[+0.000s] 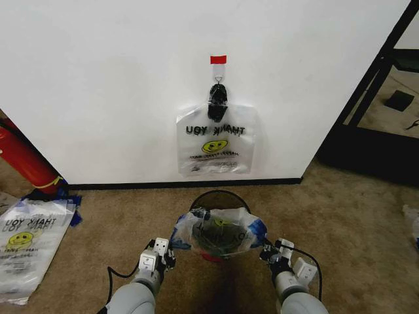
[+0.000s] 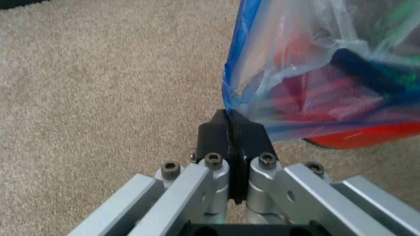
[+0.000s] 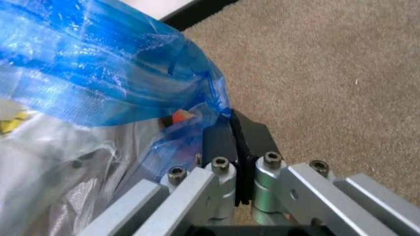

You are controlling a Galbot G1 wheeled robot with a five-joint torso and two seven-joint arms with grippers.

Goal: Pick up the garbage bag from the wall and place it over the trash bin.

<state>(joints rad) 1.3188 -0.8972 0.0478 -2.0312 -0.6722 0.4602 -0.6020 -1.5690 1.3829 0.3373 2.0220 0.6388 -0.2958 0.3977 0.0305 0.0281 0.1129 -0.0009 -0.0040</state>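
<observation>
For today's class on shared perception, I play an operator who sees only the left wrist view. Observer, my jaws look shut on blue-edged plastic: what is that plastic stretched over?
Observer: The garbage bag is spread over the trash bin, which stands on carpet in front of the wall.
Operator: Where is the other arm?
Observer: The right gripper is on the bag's opposite side, jaws shut on its blue edge.
Operator: Is anything left on the wall?
Observer: Yes, another THANK YOU bag hangs from a black hook under a red tape strip.
</observation>
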